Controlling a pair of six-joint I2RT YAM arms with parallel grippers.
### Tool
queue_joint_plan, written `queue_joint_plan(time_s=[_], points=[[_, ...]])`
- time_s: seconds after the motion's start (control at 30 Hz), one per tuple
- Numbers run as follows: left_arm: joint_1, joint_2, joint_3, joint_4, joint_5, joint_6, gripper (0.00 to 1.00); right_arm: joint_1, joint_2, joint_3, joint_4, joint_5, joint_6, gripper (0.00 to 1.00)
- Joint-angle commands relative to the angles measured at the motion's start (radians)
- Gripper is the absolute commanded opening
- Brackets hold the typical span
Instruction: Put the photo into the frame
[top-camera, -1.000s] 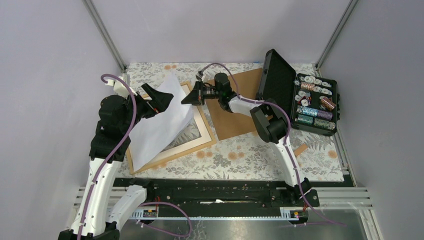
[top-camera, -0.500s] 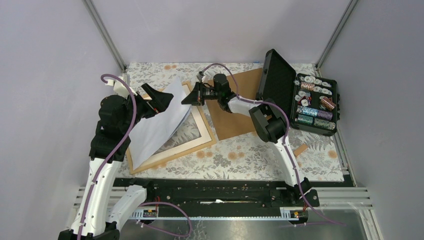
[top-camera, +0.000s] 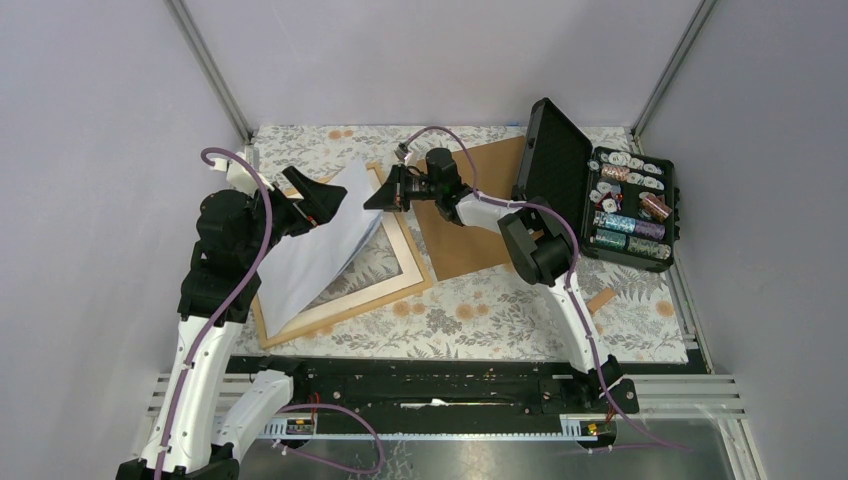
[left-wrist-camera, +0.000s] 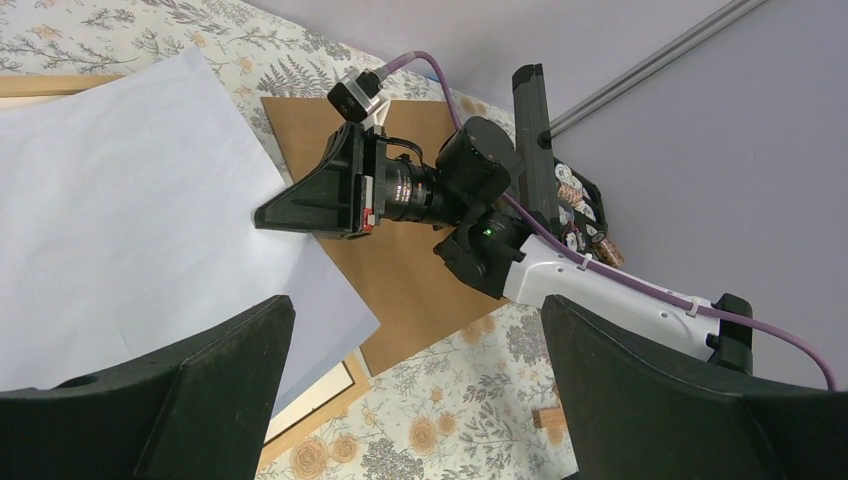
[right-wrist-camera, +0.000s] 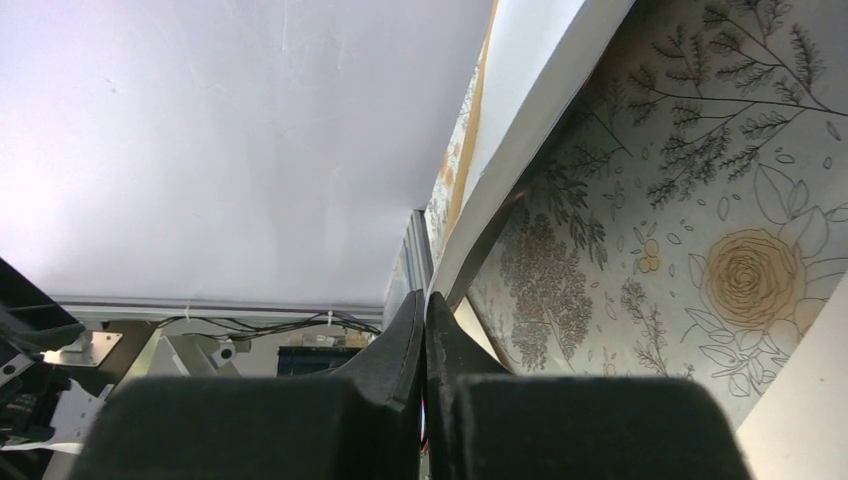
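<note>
White paper back up, print side hidden: the photo (top-camera: 315, 250), raised by the middle of its right edge and bowed over the frame (top-camera: 408, 252), near left end down by the frame's left rail, touching or not hard to tell. Pinched at the middle of that edge by the right claw (right-wrist-camera: 425, 310), fingers pressed together on the paper edge. Left claw (top-camera: 322, 201) spread wide, hovering high over the sheet's upper part, gripping nothing. Frame flat on the floral worktop (top-camera: 500, 310), brown backing board (top-camera: 470, 235) just beside it on the right, black case (top-camera: 555, 165) open beyond. Judged step: lowering the sheet into the frame opening, roughly mid-task, nothing seated yet. To do well: hold the pinch firm and close to the very edge to avoid a crease. Bring the held edge down slowly toward the right inside edge of the moulding, not onto the top of the rail. Square the paper edges to the rails before letting go. Use the left claw as a light flat press near the sheet's middle rather than a second grab, to flatten the bow and stop sliding. Risk: thin paper, likely to buckle, spring back or ride up over a rail on release.
</note>
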Motion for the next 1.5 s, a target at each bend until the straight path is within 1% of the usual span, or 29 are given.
queue_joint_plan(time_s=[0.0,0.27,0.37,0.6,0.9,1.17,1.47], points=[[0.002,-0.003,0.040,0.049,0.023,0.000,0.99,0.002,-0.019,0.022,-0.040,0.034,-0.089,0.00],[0.002,0.000,0.042,0.049,0.024,0.002,0.99,-0.006,-0.067,-0.011,-0.050,0.056,-0.134,0.00],[0.002,0.004,0.045,0.048,0.029,0.002,0.99,-0.004,-0.068,0.000,-0.092,0.063,-0.169,0.00],[0.002,-0.002,0.041,0.049,0.025,0.003,0.99,0.000,-0.056,-0.007,-0.087,0.066,-0.176,0.00],[0.003,-0.009,0.029,0.049,0.027,0.002,0.99,0.008,-0.101,-0.080,-0.132,0.135,-0.303,0.00],[0.003,0.001,0.029,0.049,0.033,-0.002,0.99,0.005,-0.072,-0.055,-0.130,0.154,-0.304,0.00],[0.002,0.009,0.029,0.049,0.040,-0.005,0.99,0.008,-0.067,-0.065,-0.136,0.179,-0.315,0.00]])
